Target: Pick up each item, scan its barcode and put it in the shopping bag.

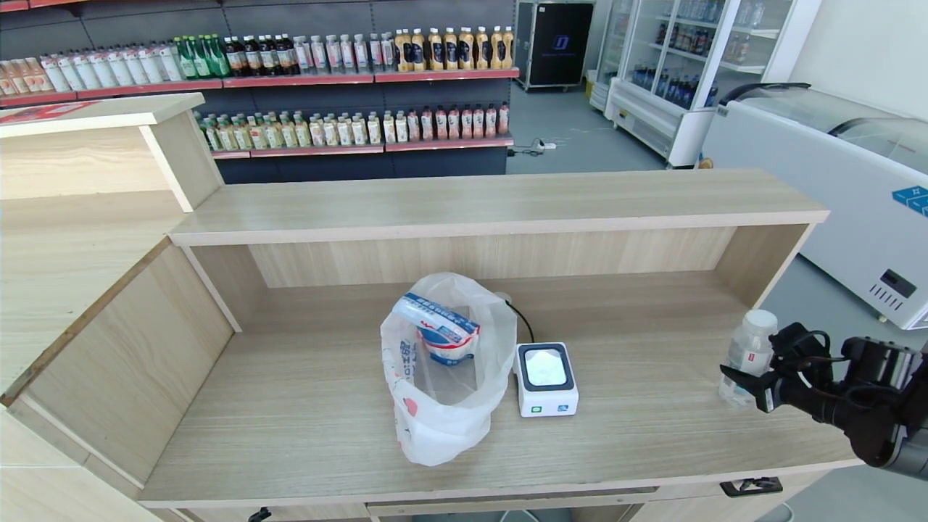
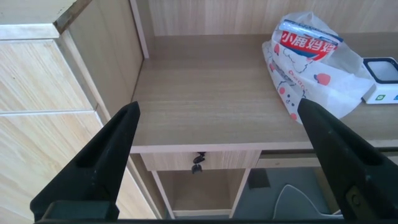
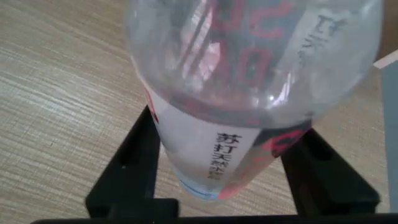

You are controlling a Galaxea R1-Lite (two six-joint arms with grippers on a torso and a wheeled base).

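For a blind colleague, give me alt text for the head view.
The right gripper holds a clear bottle at the wooden counter's right edge. Mid-counter, a white shopping bag stands beside a barcode scanner.

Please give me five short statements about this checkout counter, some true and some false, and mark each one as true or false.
1. The scanner stands on the robot's right side of the bag. True.
2. The bag is empty. False: a package already lies inside it.
3. The right tool grips a clear bottle. True.
4. The bottle has a red cap. False: its cap is white.
5. The left tool is shut on an item. False: it is open, with nothing between its fingers.
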